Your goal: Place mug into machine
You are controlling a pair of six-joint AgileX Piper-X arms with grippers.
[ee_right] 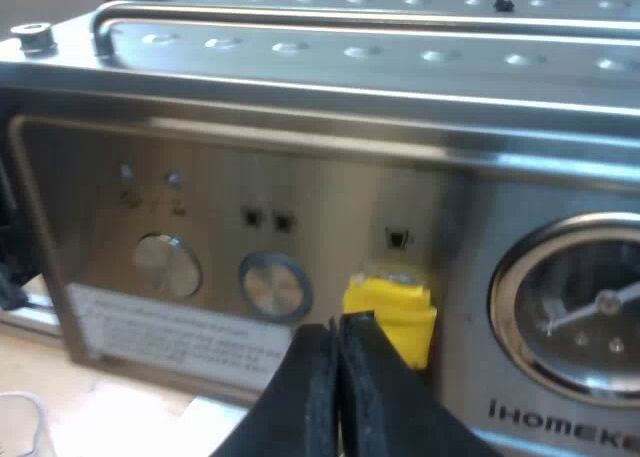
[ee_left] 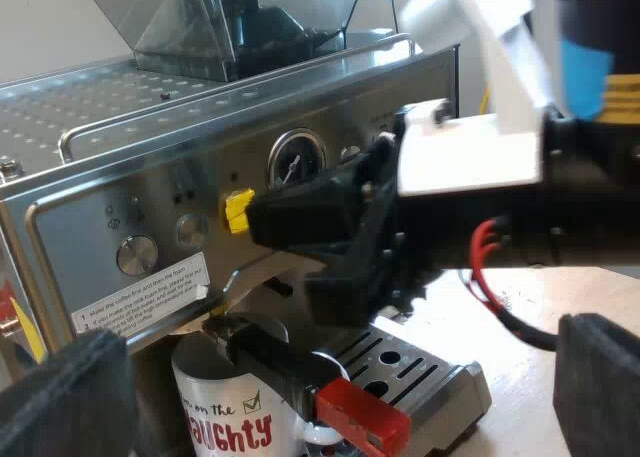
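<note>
The white red-lettered ceramic mug [ee_left: 225, 412], six o'clock beneath the red-ended metal holder [ee_left: 300, 382], looks stiff, slick, breakable; I'd pinch its rim. The left end effector [ee_left: 330, 382] gapes wide; the right end effector [ee_right: 338, 377] is pinched closed

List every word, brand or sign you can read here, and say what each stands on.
"iHOMEKE", cut off at the picture's edge: on the front of the espresso machine, under the pressure gauge.
"on the" in black and "AUGHTY" in red, by a ticked box: on the mug; the start of each line is hidden.
White sticker low on the machine's front: "Make the coffee first and then the foam"; the smaller print below is only partly readable.
Gauge dial: marks too blurred to read.
</note>
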